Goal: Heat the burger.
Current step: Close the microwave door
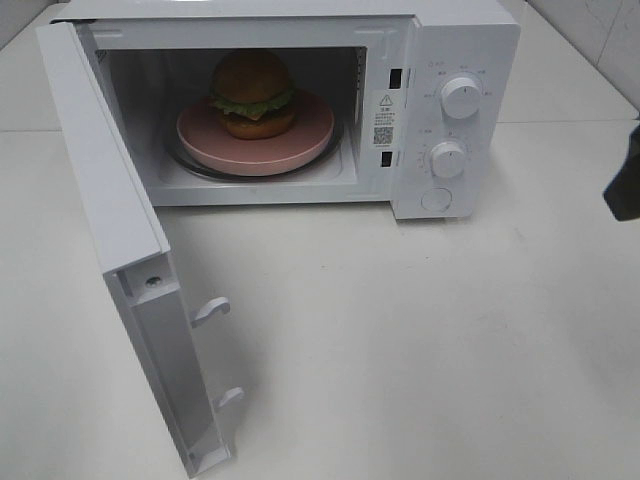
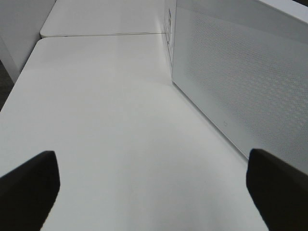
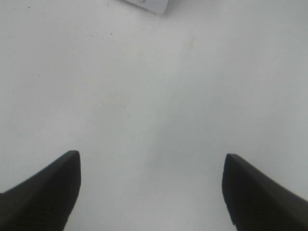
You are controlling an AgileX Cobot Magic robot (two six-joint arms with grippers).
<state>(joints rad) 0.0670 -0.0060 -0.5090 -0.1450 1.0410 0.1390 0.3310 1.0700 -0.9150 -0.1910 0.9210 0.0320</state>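
L gripper (image 2: 153, 166) is hanging w/ fingers spread wide, nothing btwn them, low over the table (image 2: 96, 120). The door (image 2: 240, 72) of the microwave (image 1: 460, 40) is standing open just beside it, outer mesh face toward it, not touching. R gripper (image 3: 151, 163) is likewise apart & empty above bare tabletop, off to the oven's control side.

Step in hand, as I'm reading it: shutting the door. It's best done by laying a finger flat on that outer face near the free edge, away from the hinge, then sweeping along the arc until the latch hooks (image 1: 212, 311) are seating.

Beyond the door, the burger (image 1: 252, 92) is sitting on the pink plate (image 1: 300, 150) inside the cavity, prob. clear of the swing. Nothing is blocking the path. The knobs (image 1: 461, 97) are lying nearer the R gripper, for after.
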